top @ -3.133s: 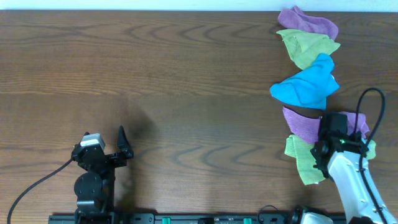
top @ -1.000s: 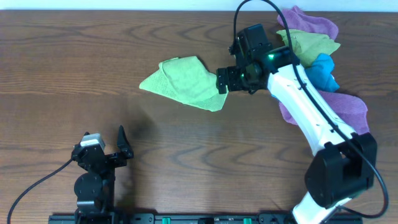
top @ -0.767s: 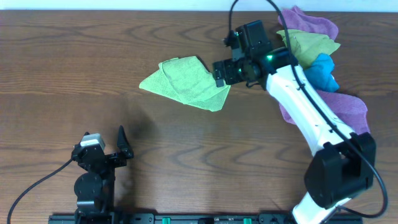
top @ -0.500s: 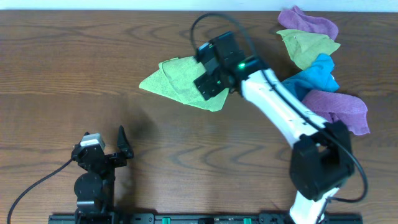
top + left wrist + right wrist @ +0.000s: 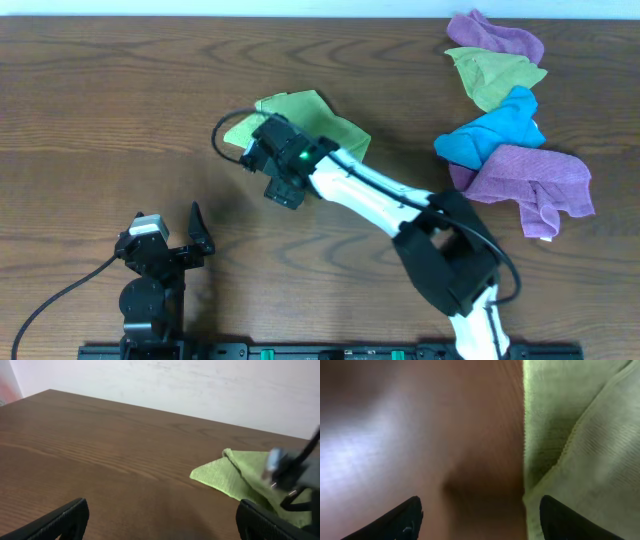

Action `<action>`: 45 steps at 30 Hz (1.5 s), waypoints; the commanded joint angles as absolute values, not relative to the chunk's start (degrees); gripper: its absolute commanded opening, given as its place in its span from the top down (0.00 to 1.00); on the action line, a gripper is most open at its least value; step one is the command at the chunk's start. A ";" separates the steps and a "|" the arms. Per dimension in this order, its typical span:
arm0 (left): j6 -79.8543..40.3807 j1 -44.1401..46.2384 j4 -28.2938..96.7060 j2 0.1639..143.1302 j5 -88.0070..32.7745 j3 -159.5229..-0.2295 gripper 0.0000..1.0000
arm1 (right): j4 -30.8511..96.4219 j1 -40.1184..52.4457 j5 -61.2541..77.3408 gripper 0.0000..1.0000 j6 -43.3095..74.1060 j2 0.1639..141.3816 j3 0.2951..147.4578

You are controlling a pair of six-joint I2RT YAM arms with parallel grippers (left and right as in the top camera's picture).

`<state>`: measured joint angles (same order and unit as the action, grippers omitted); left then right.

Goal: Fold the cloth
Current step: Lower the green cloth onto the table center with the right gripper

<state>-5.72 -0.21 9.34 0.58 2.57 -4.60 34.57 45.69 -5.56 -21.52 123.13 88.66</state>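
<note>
right pincer [image 5: 482, 519] stands wide with nothing held, its tips straddling bare wood and an edge of the cloth [image 5: 580, 435]. the lime cloth lies rumpled, one part lapped over itself, on the surface [image 5: 120, 90] toward the far middle. left pincer [image 5: 167, 522] is wide and empty near the front edge, well apart from the cloth. purple, olive and blue cloths [image 5: 500, 130] are heaped at far right.

Left arm [image 5: 150, 270], lower left of overhead frame: black all over, round base joint, small grey-white block on top, black cable [image 5: 62, 287] trailing toward bottom edge.
Right arm [image 5: 365, 195], centre: glossy white link shells, black joint housings, green light [image 5: 300, 157] lit at wrist, thin cable loop [image 5: 215, 138] alongside.
Left fingers [image 5: 62, 520], right fingers [image 5: 395, 520]: matte black, rounded tips, lower corners of wrist views.
</note>
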 commanded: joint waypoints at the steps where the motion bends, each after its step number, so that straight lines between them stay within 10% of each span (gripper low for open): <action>1: -4.71 -0.08 9.91 0.25 3.16 -2.81 0.05 | 33.01 45.08 -16.14 0.25 -22.79 126.52 88.23; 18: -4.71 -0.08 9.91 0.25 3.16 -2.81 0.04 | 34.65 45.04 -12.78 0.32 -19.40 126.87 95.64; 26: -4.71 -0.08 9.91 0.25 3.16 -2.81 0.05 | 33.91 43.77 -11.49 0.55 -19.31 126.89 96.73; 42: -4.71 -0.08 9.93 0.25 3.16 -2.81 0.05 | 32.05 42.06 -5.54 0.53 -19.31 129.51 96.73; 45: -4.71 -0.08 9.91 0.25 3.16 -2.81 0.05 | 31.18 41.78 -5.61 0.68 -19.33 129.67 96.73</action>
